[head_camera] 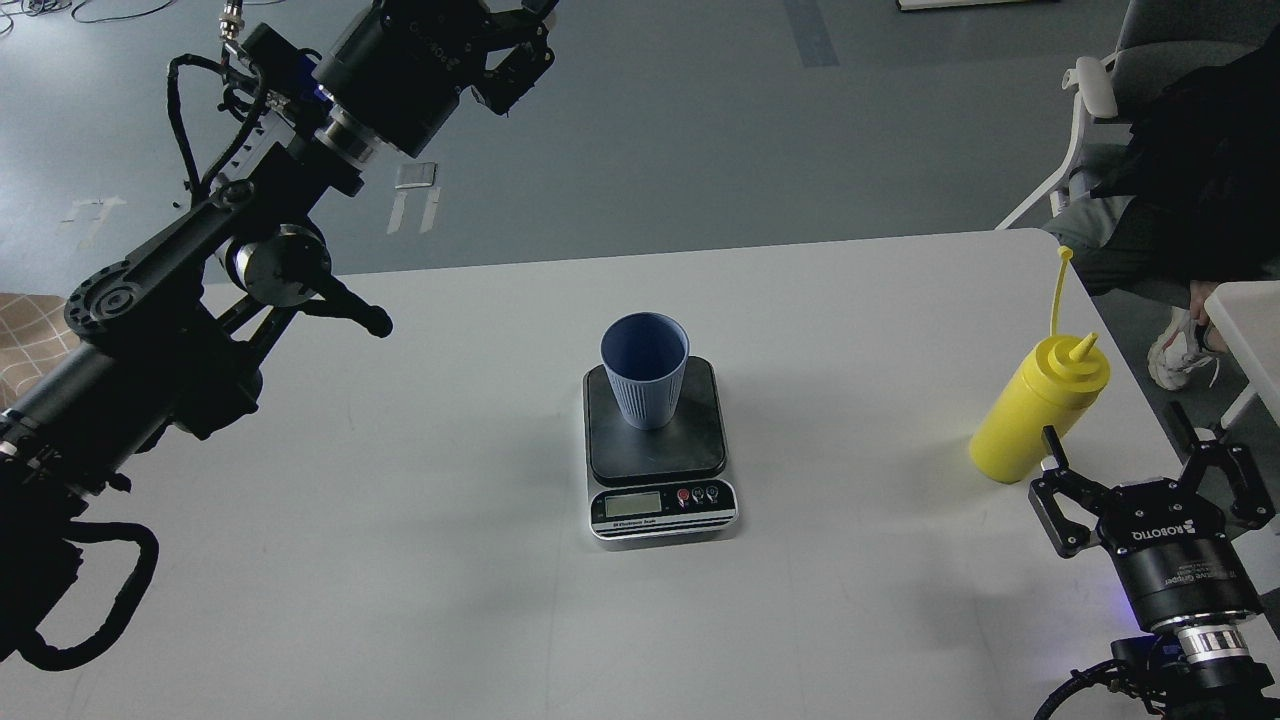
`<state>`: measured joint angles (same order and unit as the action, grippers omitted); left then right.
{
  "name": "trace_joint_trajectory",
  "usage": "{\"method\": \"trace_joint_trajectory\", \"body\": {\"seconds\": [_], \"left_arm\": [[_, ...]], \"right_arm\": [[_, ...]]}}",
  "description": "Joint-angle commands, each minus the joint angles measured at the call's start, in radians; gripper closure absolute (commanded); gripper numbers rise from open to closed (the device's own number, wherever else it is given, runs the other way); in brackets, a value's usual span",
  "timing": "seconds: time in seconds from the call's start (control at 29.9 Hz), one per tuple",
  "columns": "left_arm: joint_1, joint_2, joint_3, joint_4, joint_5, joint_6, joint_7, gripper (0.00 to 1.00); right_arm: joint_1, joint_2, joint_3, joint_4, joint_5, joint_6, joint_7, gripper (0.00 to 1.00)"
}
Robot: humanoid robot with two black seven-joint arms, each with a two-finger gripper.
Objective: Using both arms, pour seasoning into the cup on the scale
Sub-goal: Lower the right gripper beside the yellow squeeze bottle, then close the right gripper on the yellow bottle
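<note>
The light blue cup point(645, 372) stands upright on the dark platform of the scale point(700, 450) at the middle of the white table point(400, 520). The yellow seasoning bottle point(1035, 415) stands upright near the table's right edge, its cap strap pointing up. My right gripper point(1112, 428) is open and empty, just in front of the bottle and to its right, not touching it. My left gripper point(520, 40) is raised high at the top left, far from the cup, dark and partly cut by the top edge.
A seated person in dark clothes point(1190, 170) and a white chair point(1090, 100) are beyond the table's right corner. Another white surface point(1250, 310) lies at the far right. The bottle is close to the table's right edge.
</note>
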<state>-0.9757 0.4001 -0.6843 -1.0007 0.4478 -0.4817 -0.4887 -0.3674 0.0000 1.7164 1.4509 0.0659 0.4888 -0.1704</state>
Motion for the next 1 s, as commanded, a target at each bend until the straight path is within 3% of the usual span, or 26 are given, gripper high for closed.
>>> {"method": "trace_joint_trajectory", "body": {"seconds": [0.0, 0.37, 0.97], "left_arm": [[0.0, -0.001, -0.001, -0.001, 0.0, 0.0, 0.0, 0.02], [-0.001, -0.004, -0.004, -0.002, 0.0, 0.0, 0.0, 0.02], [0.0, 0.012, -0.02, 0.004, -0.001, 0.0, 0.0, 0.02]], "right_arm": [[0.018, 0.0, 0.005, -0.046, -0.003, 0.0, 0.0, 0.0], [0.062, 0.0, -0.011, -0.067, -0.011, 0.0, 0.0, 0.0], [0.24, 0.0, -0.021, -0.285, -0.031, 0.0, 0.0, 0.0]]}}
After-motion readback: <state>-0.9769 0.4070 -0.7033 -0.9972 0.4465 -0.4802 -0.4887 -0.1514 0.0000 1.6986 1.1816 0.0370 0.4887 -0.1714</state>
